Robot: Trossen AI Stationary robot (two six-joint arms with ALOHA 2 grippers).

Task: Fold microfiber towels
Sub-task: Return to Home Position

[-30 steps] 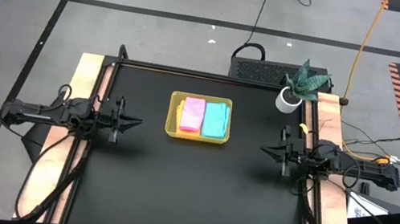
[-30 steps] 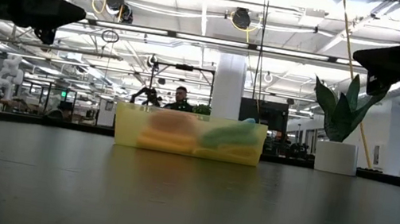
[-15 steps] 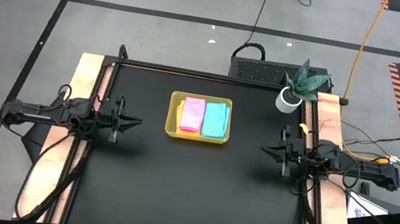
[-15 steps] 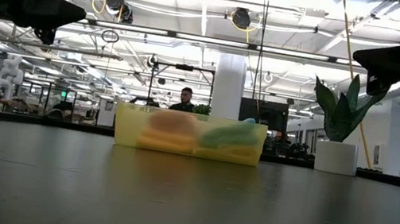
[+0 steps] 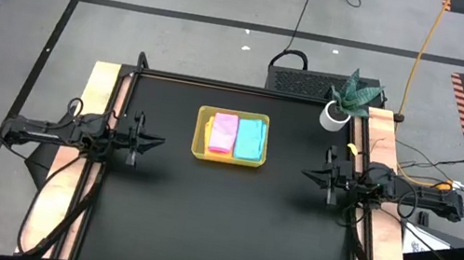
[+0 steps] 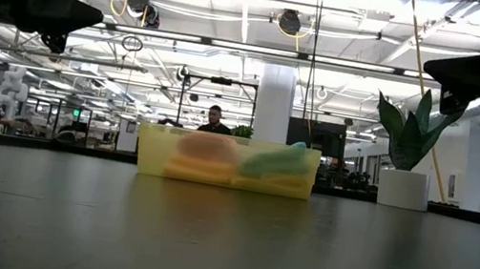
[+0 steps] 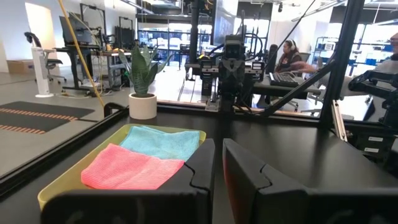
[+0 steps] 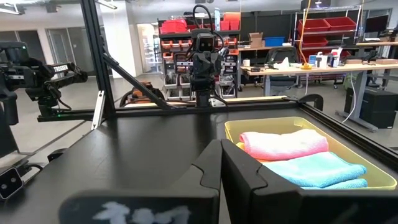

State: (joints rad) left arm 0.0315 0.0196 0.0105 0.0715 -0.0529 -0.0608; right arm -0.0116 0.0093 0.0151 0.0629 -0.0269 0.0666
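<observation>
Overhead, table-level, opposed wrists; common tray (image 5: 198, 132).

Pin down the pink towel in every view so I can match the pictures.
High view: pink towel in the left half of the tray.
Low view: pink towel, a warm blur behind the tray's translucent wall, left part.
Left wrist view: pink towel, nearer than the blue towel.
Right wrist view: pink towel, beyond the blue towel.
Shared landmark: the blue towel beside it.

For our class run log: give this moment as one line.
left gripper: shut, empty, left of tray | right gripper: shut, empty, right of tray | pink towel, blue towel: folded in tray
</observation>
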